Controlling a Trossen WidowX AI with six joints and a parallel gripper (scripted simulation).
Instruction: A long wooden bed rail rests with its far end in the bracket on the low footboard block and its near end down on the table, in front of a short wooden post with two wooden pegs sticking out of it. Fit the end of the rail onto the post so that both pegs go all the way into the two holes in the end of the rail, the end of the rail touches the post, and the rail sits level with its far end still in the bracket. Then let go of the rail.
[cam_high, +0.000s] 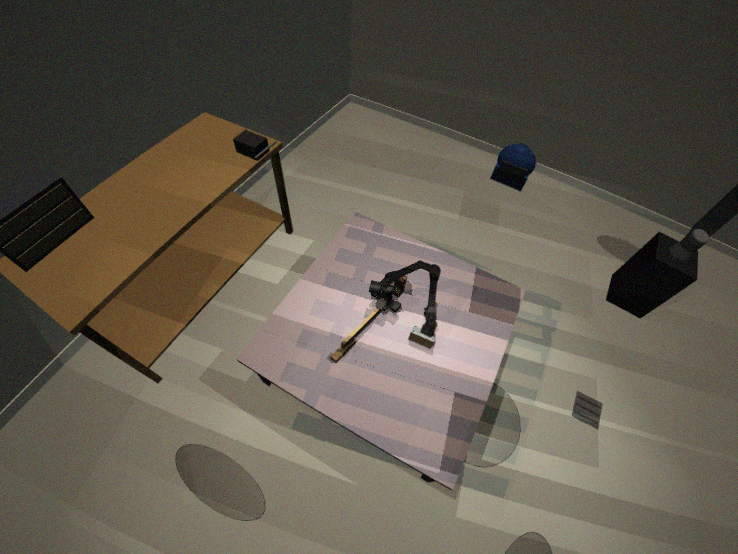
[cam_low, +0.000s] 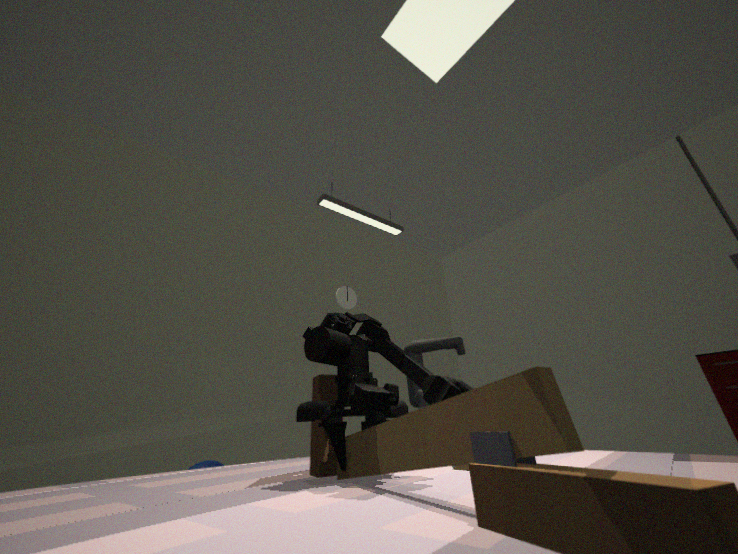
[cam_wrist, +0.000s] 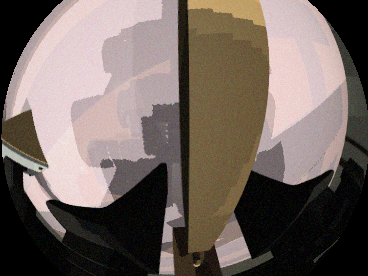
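Sitting nearest, the low wooden block (cam_high: 335, 358) (cam_low: 596, 506) is on the table (cam_high: 381, 411) (cam_low: 149, 506), grey bracket (cam_low: 491, 447) standing by it. The rail (cam_high: 363, 326) (cam_low: 459, 426) (cam_wrist: 225, 125) has its raised end at the bracket and slopes down to its low end, right by the post (cam_low: 322, 390) (cam_wrist: 184, 265). Not level, pegs not in. One peg (cam_wrist: 198, 260) shows just past the rail end from the wrist; can't tell if rail and post touch. Claw (cam_high: 388, 307) (cam_low: 356, 447) (cam_wrist: 194, 166) is pointing down over the low end, about half open, one finger each side of the rail. A gap shows on one side, so no firm grip visible; contact on the other side, can't tell. Black arm (cam_high: 433, 292) (cam_low: 405, 360) bends up and over behind it. Farther off: wooden bench (cam_high: 149, 178), hanging light (cam_low: 360, 215), round clock (cam_low: 346, 296) on the wall.
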